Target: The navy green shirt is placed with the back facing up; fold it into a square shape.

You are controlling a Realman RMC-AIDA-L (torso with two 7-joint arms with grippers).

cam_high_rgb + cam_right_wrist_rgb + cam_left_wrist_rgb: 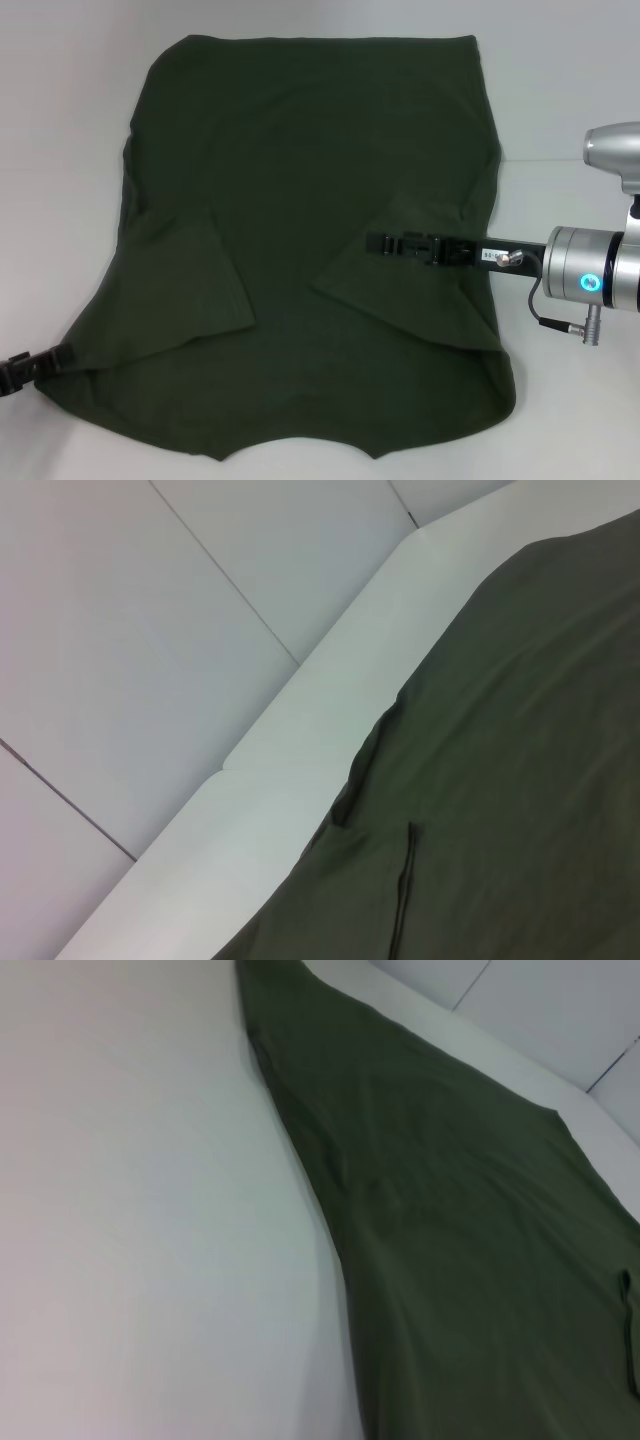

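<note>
Shirt spread flat across the white worktop, both sleeves already turned in over the body. Right end effector reaches in sideways across the right sleeve, low over the cloth; it's pinching nothing. Left end effector sits at the near left corner, touching the edge, grip unclear. Long axis runs away from the robot, so I'd expect the next fold along it.

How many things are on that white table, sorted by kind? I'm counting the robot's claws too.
Shirts: 1, the navy green shirt, both sleeves folded in
Grippers: 2, the left gripper at the shirt's near corner, the right gripper over the folded sleeve
Total: 3
</note>
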